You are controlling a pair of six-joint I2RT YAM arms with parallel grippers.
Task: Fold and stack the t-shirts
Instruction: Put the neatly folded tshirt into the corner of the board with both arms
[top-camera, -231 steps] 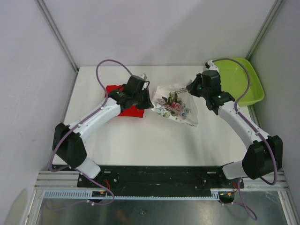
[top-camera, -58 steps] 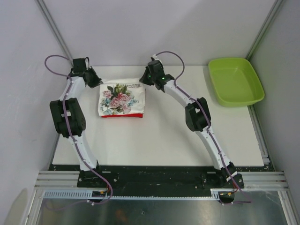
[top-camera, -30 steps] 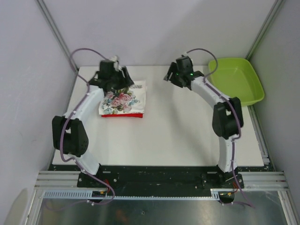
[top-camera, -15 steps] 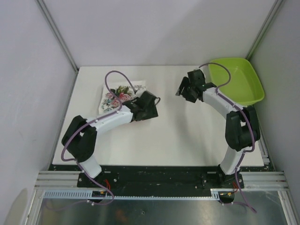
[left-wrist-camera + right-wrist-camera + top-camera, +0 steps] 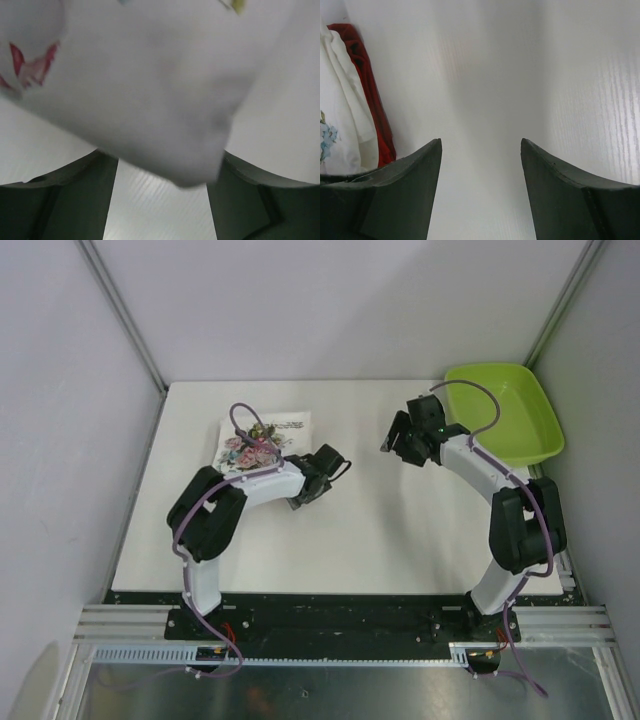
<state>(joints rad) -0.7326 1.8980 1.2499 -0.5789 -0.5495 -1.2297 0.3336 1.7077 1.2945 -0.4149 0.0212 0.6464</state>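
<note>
Fingers [image 5: 55, 200] of our left gripper [image 5: 162, 170] gape at the white shirt's [image 5: 150, 90] edge; right gripper [image 5: 481, 145] gapes empty.
White tops the red shirt [image 5: 369, 87] left of the right fingers; our left gripper is closing at the stack's edge.

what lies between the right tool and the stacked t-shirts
Only bare white table, shown in the right wrist view, separates the right tool from the white-on-red cloth t-shirts.

The white t-shirt [image 5: 262, 435], folded flat with its flowered print upward, lies atop the folded red t-shirt [image 5: 370, 95], whose edge peeks out, well left of the lime-green tray [image 5: 500, 370].
</note>
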